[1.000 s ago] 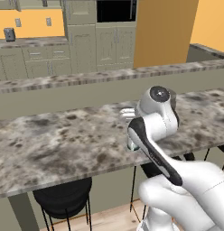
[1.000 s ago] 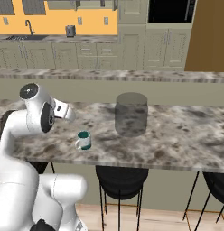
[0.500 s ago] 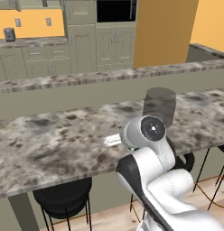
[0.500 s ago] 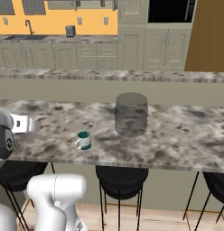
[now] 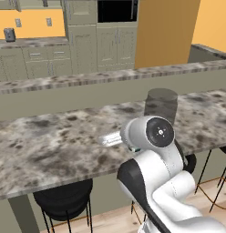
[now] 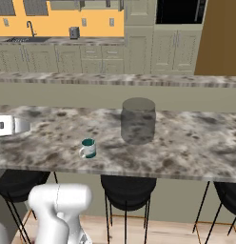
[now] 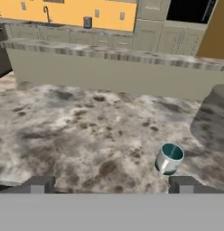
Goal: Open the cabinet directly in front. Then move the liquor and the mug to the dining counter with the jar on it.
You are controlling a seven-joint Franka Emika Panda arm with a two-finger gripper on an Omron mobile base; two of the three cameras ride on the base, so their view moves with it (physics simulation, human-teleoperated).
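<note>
The white mug (image 7: 169,158) with its teal inside stands upright on the speckled dining counter (image 7: 77,135), just ahead of my right fingertip (image 7: 184,184). My gripper (image 7: 112,186) is open and holds nothing. It hovers low over the counter's near edge, to the left of the mug (image 6: 88,148). The big grey jar (image 6: 138,120) stands right of the mug and a little farther back, and it also rises behind my arm (image 5: 161,104). The liquor is out of view. Which far wall cabinet is the task's cabinet I cannot tell.
Black stools (image 6: 127,188) stand under the counter's near side. A raised ledge (image 6: 115,80) runs along its back. Beyond it lies the kitchen worktop with a toaster (image 6: 73,32), drawer cabinets and a dark oven (image 6: 179,12). My arm (image 5: 156,182) blocks the lower right of the left base view.
My arm has folded down and swung left, carrying the open hand away from the mug to the counter's near left. Mug and jar have not moved.
</note>
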